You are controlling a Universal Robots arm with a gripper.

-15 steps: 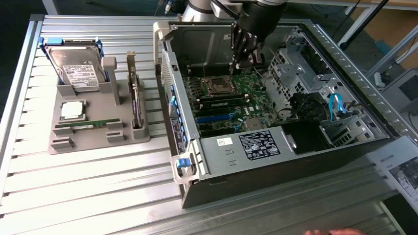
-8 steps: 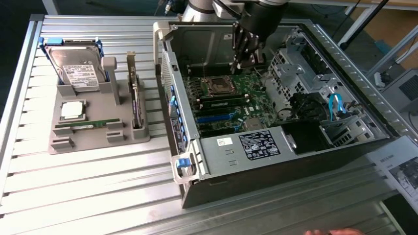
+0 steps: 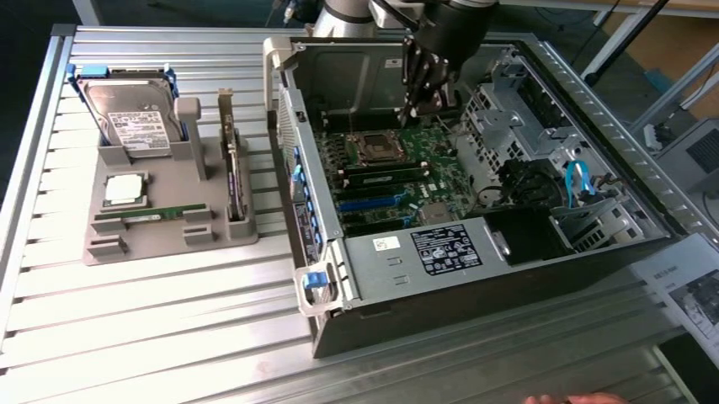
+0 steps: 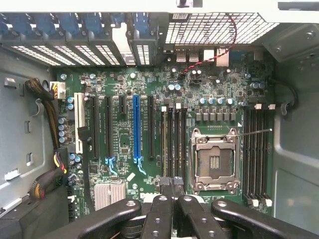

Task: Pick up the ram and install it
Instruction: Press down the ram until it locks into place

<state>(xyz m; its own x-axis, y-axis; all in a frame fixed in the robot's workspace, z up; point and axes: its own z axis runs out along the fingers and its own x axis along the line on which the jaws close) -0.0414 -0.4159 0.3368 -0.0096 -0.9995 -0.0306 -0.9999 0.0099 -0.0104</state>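
The ram is a thin green stick lying flat in the front groove of the grey holder, outside the case on the exterior view's left. My gripper hangs inside the open computer case, above the back of the motherboard and far from the ram. Its fingers are shut with nothing between them. In the wrist view the shut gripper sits over the black memory slots beside the empty processor socket. More memory slots run on the socket's other side.
The grey holder also carries a hard drive, a square silver processor chip and an upright expansion card. Case walls, drive cages and cables surround the motherboard. A person's hand shows at the near table edge.
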